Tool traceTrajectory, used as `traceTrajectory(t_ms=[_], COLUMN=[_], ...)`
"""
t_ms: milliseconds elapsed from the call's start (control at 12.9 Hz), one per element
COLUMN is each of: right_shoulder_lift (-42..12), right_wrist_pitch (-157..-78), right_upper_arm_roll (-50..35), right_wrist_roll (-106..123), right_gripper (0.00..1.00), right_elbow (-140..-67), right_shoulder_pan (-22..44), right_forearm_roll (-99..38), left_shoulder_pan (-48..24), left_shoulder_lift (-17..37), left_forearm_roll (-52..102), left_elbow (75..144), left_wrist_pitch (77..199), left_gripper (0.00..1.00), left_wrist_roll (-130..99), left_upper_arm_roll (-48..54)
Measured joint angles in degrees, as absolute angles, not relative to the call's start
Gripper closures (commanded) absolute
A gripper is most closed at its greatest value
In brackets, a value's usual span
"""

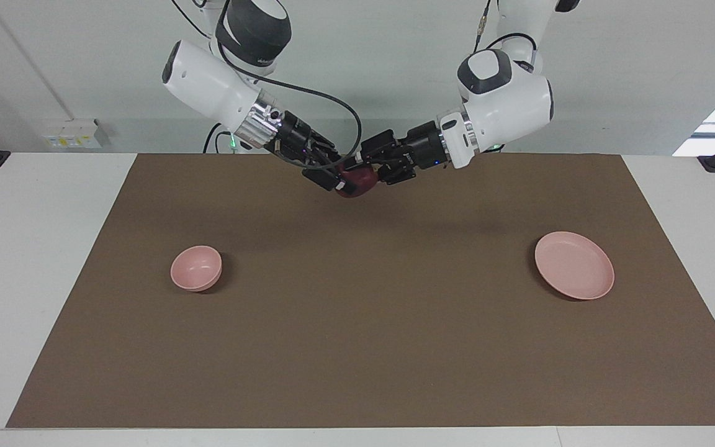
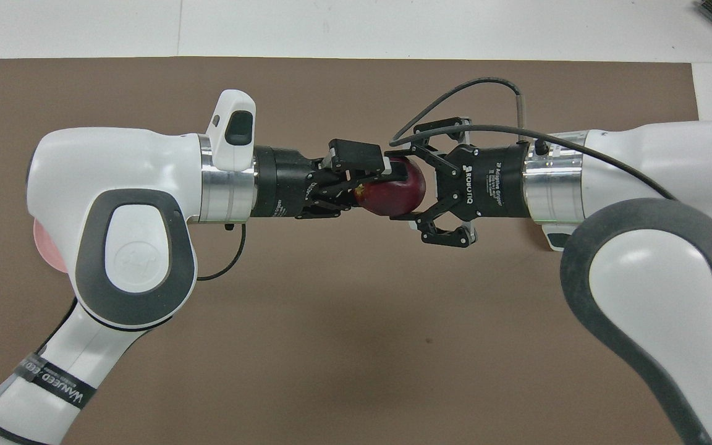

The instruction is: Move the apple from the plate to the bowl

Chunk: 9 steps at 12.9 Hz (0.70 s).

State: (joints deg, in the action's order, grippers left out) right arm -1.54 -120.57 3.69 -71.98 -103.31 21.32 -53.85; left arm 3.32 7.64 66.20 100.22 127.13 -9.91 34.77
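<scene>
The dark red apple hangs in the air between my two grippers, over the mat's middle. My left gripper is shut on it from the left arm's end. My right gripper grips it from the right arm's end, one finger on each side of the apple. The pale pink plate lies bare toward the left arm's end; only its edge shows in the overhead view. The small pink bowl stands toward the right arm's end, hidden under the right arm in the overhead view.
A brown mat covers most of the white table. A black cable loops over the right gripper's wrist.
</scene>
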Motion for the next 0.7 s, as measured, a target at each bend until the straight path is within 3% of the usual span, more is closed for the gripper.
traceTrajectory(t_ms=[154, 232, 309, 695], right_shoulder_lift=[-1.5, -1.5, -1.5, -1.7], right_wrist_pitch=[-120.5, -120.5, -120.5, -120.4], right_upper_arm_roll=[3.7, 3.7, 3.7, 3.7], right_wrist_roll=[-72.0, -72.0, -72.0, -72.0], right_gripper=[1.0, 1.0, 1.0, 1.0], right_elbow=[-103.3, -103.2, -103.2, -103.1], right_shoulder_pan=[21.3, 21.3, 21.3, 21.2], right_forearm_roll=[-53.8, -53.8, -53.8, -53.8], left_shoulder_pan=[3.3, 3.3, 3.3, 3.3], left_shoulder_lift=[7.6, 7.6, 7.6, 7.5], left_forearm_roll=[66.2, 66.2, 66.2, 66.3], left_elbow=[100.2, 100.1, 100.1, 99.4], left_wrist_pitch=[127.1, 127.1, 127.1, 127.2], left_gripper=[1.0, 0.94, 0.01, 0.0], left_wrist_roll=[-9.9, -9.9, -9.9, -12.6], left_upper_arm_roll=[34.8, 34.8, 34.8, 34.8])
